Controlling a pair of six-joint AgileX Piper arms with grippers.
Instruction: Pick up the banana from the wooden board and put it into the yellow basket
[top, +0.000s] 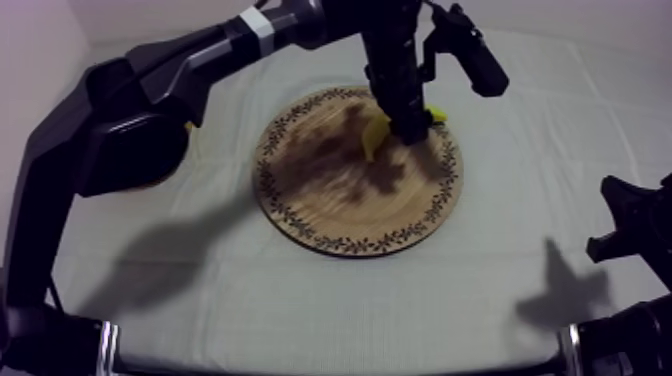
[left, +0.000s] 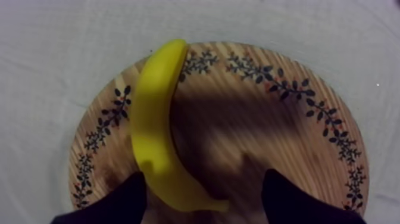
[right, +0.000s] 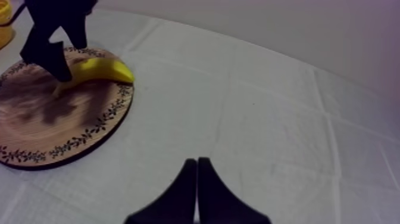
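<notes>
0 of 2 steps look done: banana (left: 156, 128) on the wooden board (left: 286, 149), left gripper (left: 205, 179) open astride it. Right gripper (right: 197, 190) closed, empty.

No text, label, brand, number or sign is showing legibly in any view. The wooden board (top: 340, 205) is carrying a ring of dark leafy sprigs with small red dots around its rim, and this is ornament, not lettering.
</notes>
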